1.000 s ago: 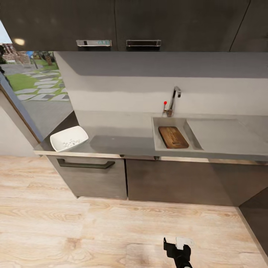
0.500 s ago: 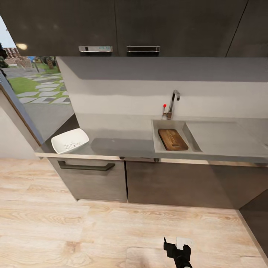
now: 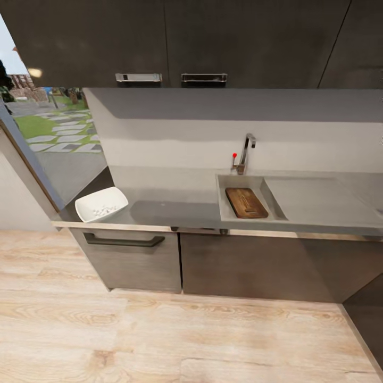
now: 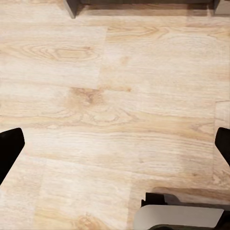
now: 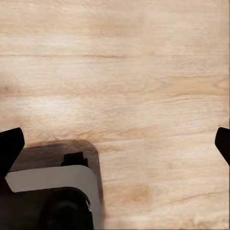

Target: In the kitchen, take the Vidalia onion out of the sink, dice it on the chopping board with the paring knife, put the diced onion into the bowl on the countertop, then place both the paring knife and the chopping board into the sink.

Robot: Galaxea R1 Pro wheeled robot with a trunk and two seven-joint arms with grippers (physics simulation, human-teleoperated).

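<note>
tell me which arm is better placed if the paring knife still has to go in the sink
Neither, clearly. The left gripper and right gripper both hang open over wooden floor, holding nothing. The chopping board lies in the sink; I can't make out a knife. The sink sits right of centre: slightly favours right.

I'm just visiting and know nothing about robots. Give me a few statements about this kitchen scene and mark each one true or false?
1. The chopping board lies in the sink. True.
2. The bowl is empty. False: it holds small white pieces.
3. The bowl sits on the countertop, near its end by the window. True.
4. The left gripper holds a knife. False: its fingers stand wide apart over bare wooden floor.
5. The tap has a blue knob. False: the knob is red.
</note>
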